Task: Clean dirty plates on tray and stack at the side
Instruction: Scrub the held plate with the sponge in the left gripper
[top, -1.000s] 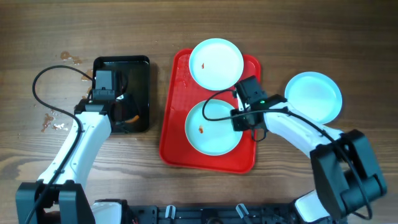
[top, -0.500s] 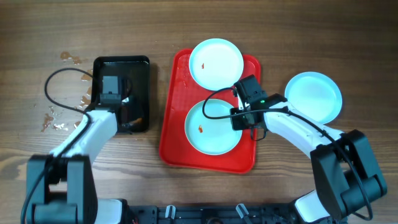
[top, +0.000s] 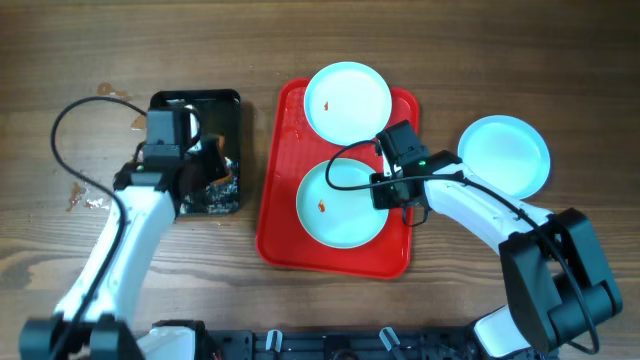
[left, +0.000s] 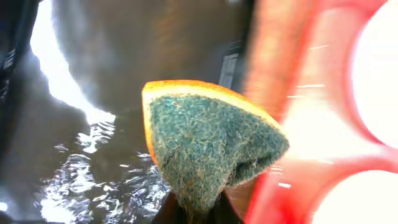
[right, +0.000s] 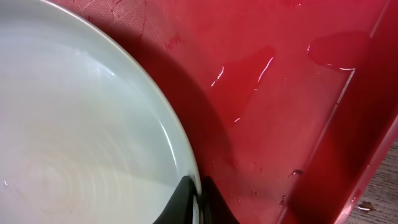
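Note:
The red tray holds two pale-blue plates: a far one and a near one, each with a small reddish spot. A third plate lies on the table to the right of the tray. My right gripper is shut on the near plate's right rim, one finger on each side. My left gripper is over the black tray and is shut on a green and orange sponge, held above the wet black surface.
The black tray holds water. Small stains and wet spots mark the wooden table to the left of it. Droplets sit on the red tray floor beside the gripped plate.
My left gripper has lifted the sponge off the black tray and moved slightly right toward the red tray. The right arm and the plates have not moved.

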